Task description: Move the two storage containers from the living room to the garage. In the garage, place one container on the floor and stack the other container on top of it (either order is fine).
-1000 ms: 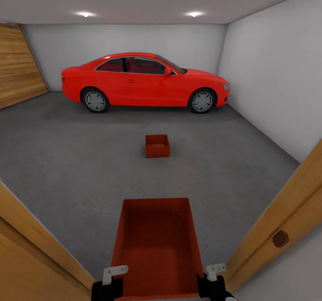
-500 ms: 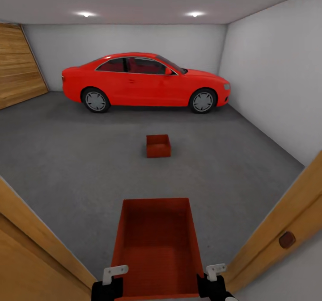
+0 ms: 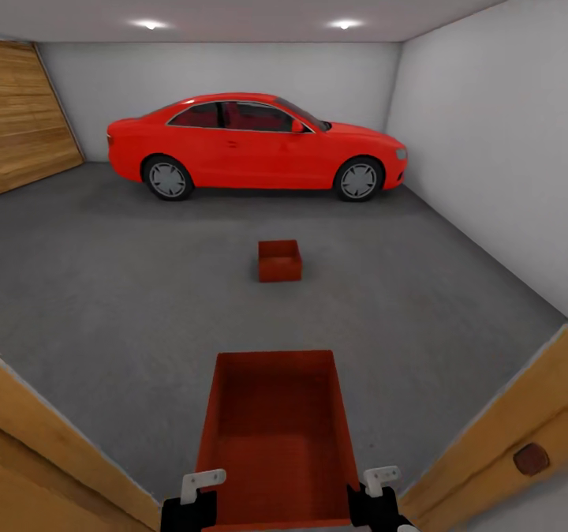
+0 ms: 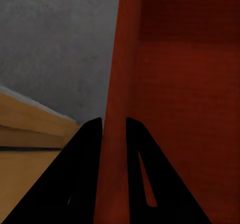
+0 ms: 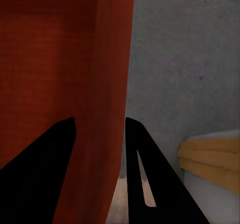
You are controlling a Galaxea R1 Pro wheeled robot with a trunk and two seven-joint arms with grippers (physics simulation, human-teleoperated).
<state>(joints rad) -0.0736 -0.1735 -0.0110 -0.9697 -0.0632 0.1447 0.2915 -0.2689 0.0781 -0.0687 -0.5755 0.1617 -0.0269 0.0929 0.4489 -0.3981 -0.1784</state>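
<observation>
I hold one orange-red storage container (image 3: 274, 429) low in front of me in the head view, over the garage's dark grey concrete floor (image 3: 118, 279). My left gripper (image 3: 192, 507) is shut on its left wall, and in the left wrist view the left gripper (image 4: 114, 129) pinches that thin red wall (image 4: 165, 84). My right gripper (image 3: 372, 505) is shut on the right wall, seen between the fingers of the right gripper (image 5: 99, 126) in its wrist view. The other storage container (image 3: 279, 260) sits on the floor ahead, open side up.
A glossy red car (image 3: 252, 147) is parked across the far end. Wood-panelled doors (image 3: 31, 118) line the left wall and a white wall (image 3: 489, 137) runs along the right. Wooden door-frame posts (image 3: 55, 453) (image 3: 497, 453) flank me on both sides.
The camera has moved forward through the doorway, so both door-frame posts have slid outward and down. The held container and both grippers keep their places in the view.
</observation>
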